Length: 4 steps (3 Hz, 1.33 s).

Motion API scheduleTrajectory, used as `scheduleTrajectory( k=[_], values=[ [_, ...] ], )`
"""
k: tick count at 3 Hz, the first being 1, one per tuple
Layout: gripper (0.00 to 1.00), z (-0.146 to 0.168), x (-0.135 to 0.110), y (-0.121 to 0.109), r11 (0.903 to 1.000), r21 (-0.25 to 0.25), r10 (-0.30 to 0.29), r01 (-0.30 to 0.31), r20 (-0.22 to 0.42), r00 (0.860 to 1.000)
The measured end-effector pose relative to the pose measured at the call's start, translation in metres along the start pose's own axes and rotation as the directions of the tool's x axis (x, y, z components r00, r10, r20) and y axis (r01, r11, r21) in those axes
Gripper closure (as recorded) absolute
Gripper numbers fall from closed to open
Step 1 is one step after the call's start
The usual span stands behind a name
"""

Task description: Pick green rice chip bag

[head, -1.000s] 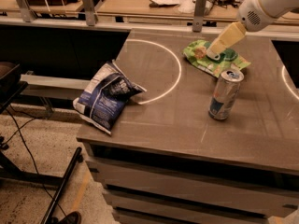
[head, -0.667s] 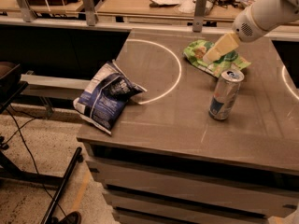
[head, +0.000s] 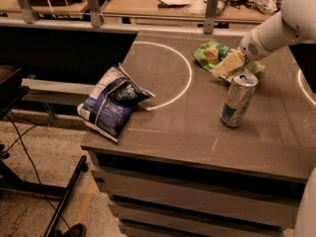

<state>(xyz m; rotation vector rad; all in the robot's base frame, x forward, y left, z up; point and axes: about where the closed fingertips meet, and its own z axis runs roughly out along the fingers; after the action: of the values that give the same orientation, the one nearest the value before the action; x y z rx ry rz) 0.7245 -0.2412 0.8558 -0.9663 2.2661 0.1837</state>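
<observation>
Grasping is looking unfinished: end effector (head: 228, 65) is resting over the green rice chip bag (head: 208, 53), which is lying flat at the table's (head: 173, 127) two o'clock. Whether it is clamped, I cannot tell. Lifting is pending.

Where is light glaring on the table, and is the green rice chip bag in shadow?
Camera view: warm, dim light, with a faint sheen on the table around the can. Camera view: the green rice chip bag is lit, though the gripper over its right side hides part.
</observation>
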Motion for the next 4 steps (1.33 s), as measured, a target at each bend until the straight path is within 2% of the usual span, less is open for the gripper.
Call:
scheduleTrajectory(
  k=[1,2,3,4],
  values=[
    [0.48,-0.002,0.001,-0.006,0.9999,0.015,-0.001,0.001,0.014,1.000],
    [0.72,-0.013,-0.003,-0.008,0.9999,-0.005,-0.014,0.014,0.054,0.998],
    [1.00,-0.044,-0.022,-0.002,0.9965,-0.056,-0.054,0.063,0.145,0.988],
    [1.00,-0.063,-0.034,0.005,0.9909,-0.091,-0.079,0.100,0.206,0.975]
  ],
)
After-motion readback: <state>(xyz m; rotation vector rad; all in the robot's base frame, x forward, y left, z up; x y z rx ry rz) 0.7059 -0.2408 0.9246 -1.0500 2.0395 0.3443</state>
